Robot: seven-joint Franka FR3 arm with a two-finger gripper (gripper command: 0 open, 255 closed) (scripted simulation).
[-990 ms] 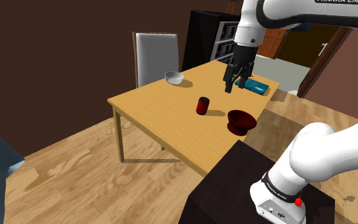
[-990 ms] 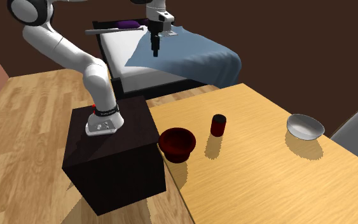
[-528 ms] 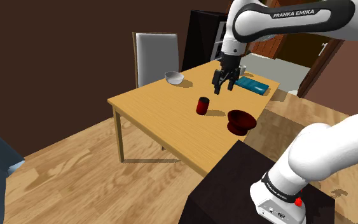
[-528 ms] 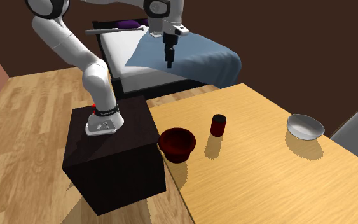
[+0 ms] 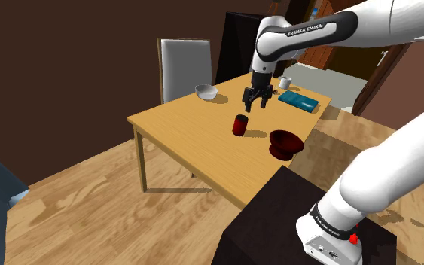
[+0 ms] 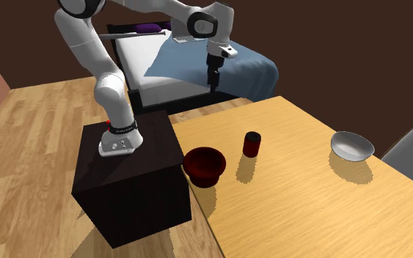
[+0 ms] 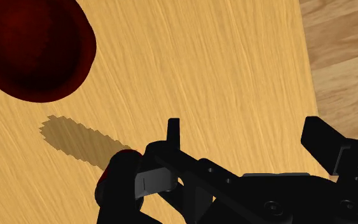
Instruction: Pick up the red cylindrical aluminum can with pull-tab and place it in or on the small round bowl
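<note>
gripper has dropped toward the red can, fingers apart.

You'll find the dark red can upright at the shoulder view's centre, a dark red bowl lower right of it, and a small white bowl upper left.

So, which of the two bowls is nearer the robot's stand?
The dark red round bowl; the white round bowl sits far off, by the grey-backed chair.
</note>
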